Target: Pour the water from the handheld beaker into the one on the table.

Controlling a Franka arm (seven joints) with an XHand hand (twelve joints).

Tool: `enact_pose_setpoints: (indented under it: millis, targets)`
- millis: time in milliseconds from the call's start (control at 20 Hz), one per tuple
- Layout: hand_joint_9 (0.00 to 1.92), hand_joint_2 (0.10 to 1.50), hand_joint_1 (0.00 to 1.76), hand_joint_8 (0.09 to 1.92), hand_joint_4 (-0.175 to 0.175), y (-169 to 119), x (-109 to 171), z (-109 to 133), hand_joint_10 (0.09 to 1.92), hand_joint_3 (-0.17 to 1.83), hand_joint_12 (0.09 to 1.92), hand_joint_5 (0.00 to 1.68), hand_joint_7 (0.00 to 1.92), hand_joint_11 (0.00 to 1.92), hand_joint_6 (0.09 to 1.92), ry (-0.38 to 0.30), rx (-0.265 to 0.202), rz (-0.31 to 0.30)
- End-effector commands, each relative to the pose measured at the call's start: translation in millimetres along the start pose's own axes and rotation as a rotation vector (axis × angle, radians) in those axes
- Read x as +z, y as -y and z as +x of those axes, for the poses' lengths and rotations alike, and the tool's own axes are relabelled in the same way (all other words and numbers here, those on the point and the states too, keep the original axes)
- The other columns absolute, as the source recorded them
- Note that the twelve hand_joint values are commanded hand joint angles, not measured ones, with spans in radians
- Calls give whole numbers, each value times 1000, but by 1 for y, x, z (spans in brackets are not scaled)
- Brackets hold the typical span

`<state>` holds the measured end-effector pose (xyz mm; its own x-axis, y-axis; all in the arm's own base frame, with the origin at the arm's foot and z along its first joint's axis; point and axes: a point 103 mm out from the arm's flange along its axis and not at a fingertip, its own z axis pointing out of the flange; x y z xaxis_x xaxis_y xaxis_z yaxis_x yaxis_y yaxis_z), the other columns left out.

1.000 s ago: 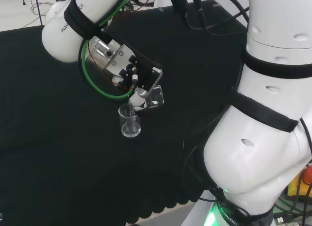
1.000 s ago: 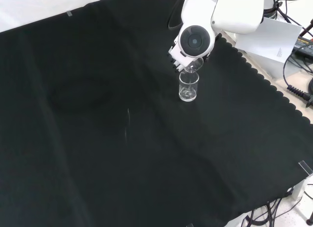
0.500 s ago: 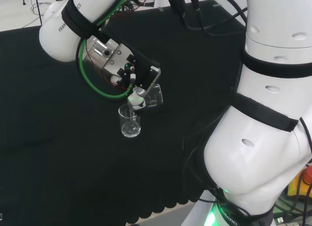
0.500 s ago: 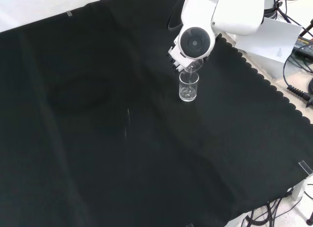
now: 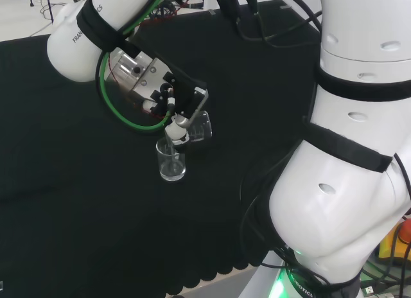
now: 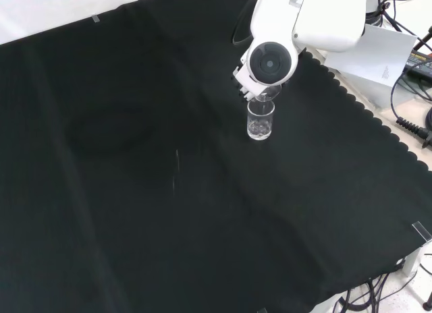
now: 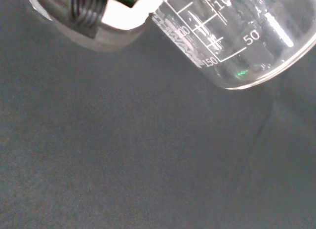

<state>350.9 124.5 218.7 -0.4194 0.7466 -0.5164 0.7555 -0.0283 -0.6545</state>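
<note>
- In the head view, leftmost of what we see is the arm's white link with a green cable looped under it, reaching down toward the middle of the black cloth (image 5: 77, 201).
- Just right of that link sits the hand (image 5: 172, 105), its fingers curled round the handheld beaker (image 5: 198, 126), which is tipped over with its mouth pointing down and to the left.
- Directly below that mouth stands the table beaker (image 5: 171, 160), upright on the cloth; the tilted lip is over its rim, and we cannot tell whether they touch.
- In the front view, the table beaker (image 6: 260, 120) stands upright on the cloth below the arm's round grey cap (image 6: 270, 59), with a little clear liquid near its bottom.
- The handheld beaker (image 6: 264, 94) peeks out under that cap, leaning over the standing one.
- In the wrist view, the handheld beaker (image 7: 237, 36) is close, its printed scale visible, above bare cloth.
</note>
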Motion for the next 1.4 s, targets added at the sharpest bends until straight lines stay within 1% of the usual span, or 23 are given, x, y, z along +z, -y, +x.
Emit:
enact_pose_setpoints:
  millis: [50, 300, 650, 1150, 1400]
  targets:
    - [1385, 1064, 1412, 712, -111, 0, -1, 1, 460, -175, 1049, 1124, 1196, 1141, 801, 3, -4, 3]
    - [1386, 1064, 1412, 711, -112, 1, -2, 1, 459, -175, 1049, 1123, 1197, 1142, 802, 8, 2, 7]
    - [1387, 1064, 1412, 712, -111, -1, -1, 1, 457, -175, 1048, 1123, 1196, 1144, 802, -4, -13, 4]
    - [1388, 1064, 1412, 712, -111, 0, 0, 2, 454, -175, 1045, 1123, 1196, 1146, 800, -9, -16, -3]
    - [1389, 1063, 1412, 711, -111, -1, 1, -1, 454, -175, 1044, 1124, 1197, 1146, 800, -26, -22, -28]
